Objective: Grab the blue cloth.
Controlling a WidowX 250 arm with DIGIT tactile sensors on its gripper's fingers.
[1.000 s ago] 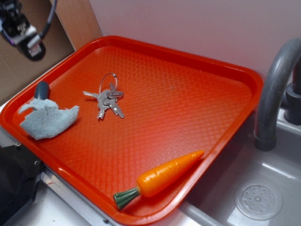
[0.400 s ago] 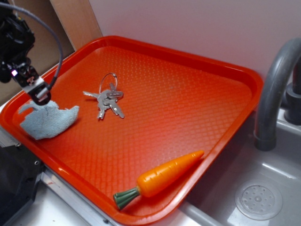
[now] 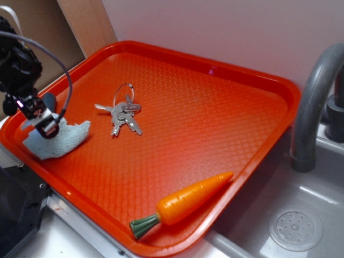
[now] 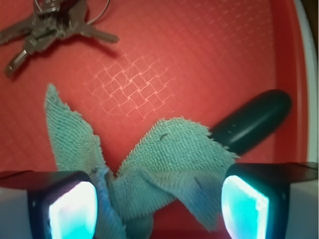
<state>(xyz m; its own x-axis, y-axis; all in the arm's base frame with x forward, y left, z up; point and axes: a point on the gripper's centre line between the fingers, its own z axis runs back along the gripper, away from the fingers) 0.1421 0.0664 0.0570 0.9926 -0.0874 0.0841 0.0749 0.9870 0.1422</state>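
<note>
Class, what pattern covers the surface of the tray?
The orange-red tray has a raised criss-cross diamond grid, clearest in the wrist view.

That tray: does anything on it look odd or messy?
Mostly the blue cloth: it lies crumpled with ragged edges near the tray's corner, partly covering a dark rounded object. The open gripper straddles it. Keys and carrot lie loose, undamaged.

We see our black gripper [image 3: 44, 124] lowered at the left, its fingers [image 4: 67, 209] spread wide, nothing clamped between them.
</note>
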